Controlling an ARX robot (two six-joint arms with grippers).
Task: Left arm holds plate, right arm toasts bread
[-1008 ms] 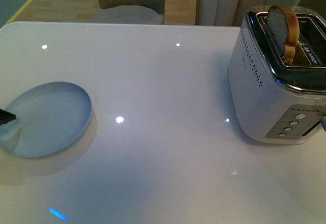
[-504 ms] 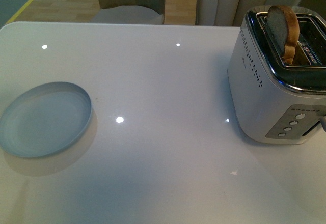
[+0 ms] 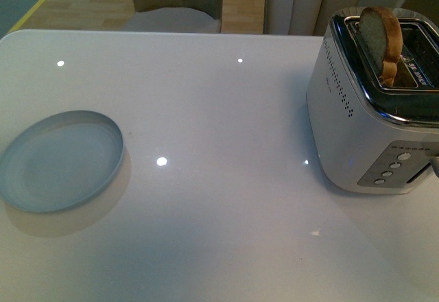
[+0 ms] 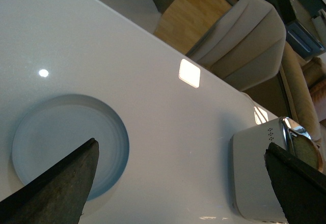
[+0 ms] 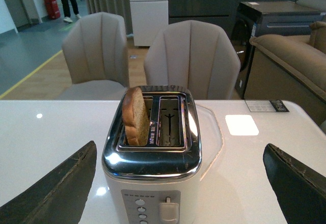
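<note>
The pale blue-grey plate [image 3: 60,160] lies flat on the white table [image 3: 219,110] at the left; it also shows in the left wrist view as the plate [image 4: 66,142]. The bread [image 3: 381,38] stands upright, half raised, in the left slot of the white and chrome toaster [image 3: 370,110] at the right. From the right wrist I see the bread [image 5: 135,115] and the toaster [image 5: 153,168] just ahead. My left gripper [image 4: 181,186] is open, raised above the table beside the plate. Open as well, my right gripper [image 5: 178,183] faces the toaster's front, holding nothing. Neither arm shows in the front view.
Two beige chairs [image 5: 191,61] stand behind the table's far edge. The toaster's lever [image 5: 167,210] and round buttons [image 5: 141,214] are on its near face. A sofa [image 5: 293,61] stands off to one side beyond the table.
A dark tip of my left gripper that lay over the plate's left rim about two seconds ago has withdrawn out of the front view. Plate, toaster and bread have not moved.
</note>
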